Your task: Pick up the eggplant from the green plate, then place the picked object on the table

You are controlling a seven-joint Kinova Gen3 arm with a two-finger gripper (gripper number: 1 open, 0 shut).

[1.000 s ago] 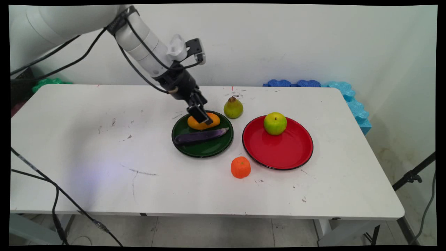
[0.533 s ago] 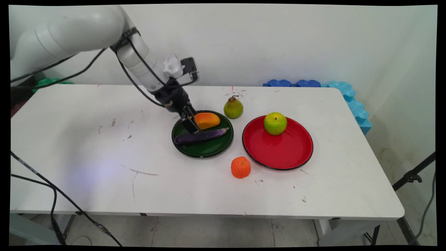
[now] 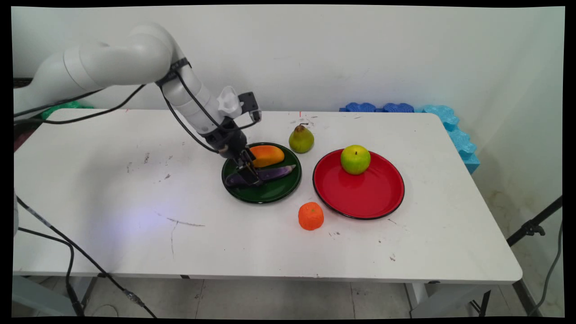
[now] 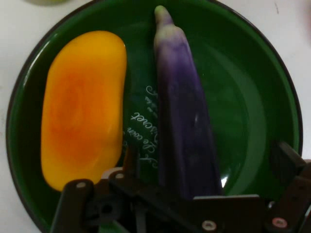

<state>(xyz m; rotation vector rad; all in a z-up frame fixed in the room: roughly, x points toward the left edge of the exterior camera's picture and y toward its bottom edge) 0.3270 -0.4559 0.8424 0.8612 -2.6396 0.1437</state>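
Note:
A dark green plate (image 3: 270,193) (image 4: 252,97) holds an orange-yellow mango (image 3: 267,155) (image 4: 82,107) and a purple eggplant (image 3: 274,173) (image 4: 184,121) lying side by side. My gripper (image 3: 249,176) (image 4: 207,156) is down in the plate at the eggplant's thick end. It is open, with one finger in the gap between mango and eggplant and the other on the eggplant's far side, clear of it. The eggplant's thick end is hidden under the linkage in the hand view.
A green pear (image 3: 301,138) stands just behind the green plate. A red plate (image 3: 360,198) to the right carries a green apple (image 3: 355,159). An orange fruit (image 3: 311,216) sits on the table in front, between the plates. Blue foam pieces (image 3: 450,123) lie at the back right.
The gripper has moved off the mango, toward the near left, and has come down over the eggplant's thick end. The fruit and plates have not moved.

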